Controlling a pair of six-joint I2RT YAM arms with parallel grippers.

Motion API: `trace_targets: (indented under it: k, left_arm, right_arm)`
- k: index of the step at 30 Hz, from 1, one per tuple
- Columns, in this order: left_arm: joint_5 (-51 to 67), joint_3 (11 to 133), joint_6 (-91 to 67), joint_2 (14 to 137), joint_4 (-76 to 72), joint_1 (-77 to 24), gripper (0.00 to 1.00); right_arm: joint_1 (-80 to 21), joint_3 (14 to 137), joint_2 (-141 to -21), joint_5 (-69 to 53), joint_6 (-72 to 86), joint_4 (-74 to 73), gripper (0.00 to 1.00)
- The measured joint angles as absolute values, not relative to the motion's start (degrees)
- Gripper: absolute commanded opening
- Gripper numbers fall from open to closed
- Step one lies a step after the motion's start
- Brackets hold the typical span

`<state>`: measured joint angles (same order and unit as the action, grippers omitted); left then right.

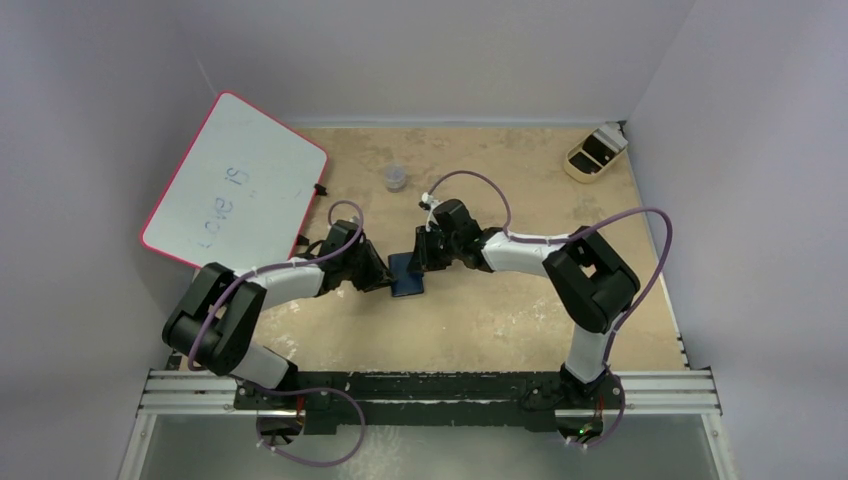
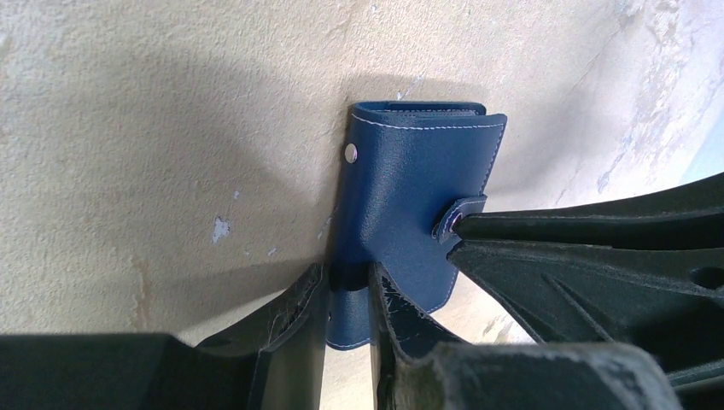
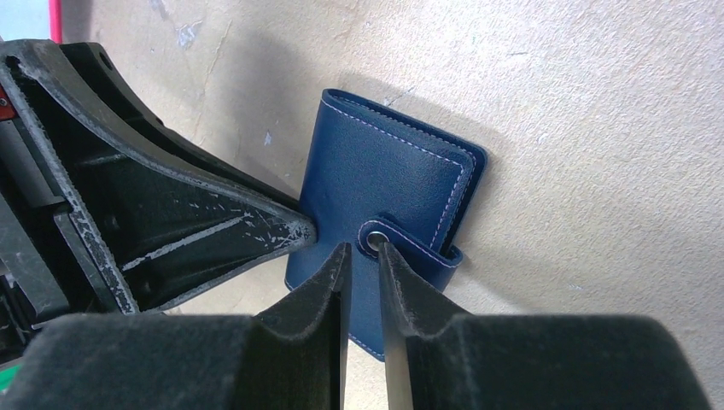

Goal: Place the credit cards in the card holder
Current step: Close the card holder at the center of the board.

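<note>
The card holder is a navy folded case lying on the tan table between my two grippers. My left gripper is shut on its near edge, with blue leather running between the fingers. In the left wrist view the case is folded, and a metal snap stud shows on its cover. My right gripper has its jaws nearly together, with the tips closed on the snap tab. That tab curls up off the cover where the right fingers meet. The credit cards are out of view.
A pink-edged whiteboard leans at the back left. Near the back middle stands a small clear cup. The back right corner holds a tan tray. Both arms reach inward over the table's middle.
</note>
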<state>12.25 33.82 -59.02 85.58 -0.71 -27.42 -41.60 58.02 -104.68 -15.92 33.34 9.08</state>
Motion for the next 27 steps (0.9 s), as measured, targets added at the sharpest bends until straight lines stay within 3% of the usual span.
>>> trace_targets:
  k: [27]
  left_arm:
    - [10.3,36.6,-58.9,84.2,3.6,-27.4,0.21]
  right_arm:
    - [-41.9,61.9,-102.9,-14.2,31.1,0.5,0.20]
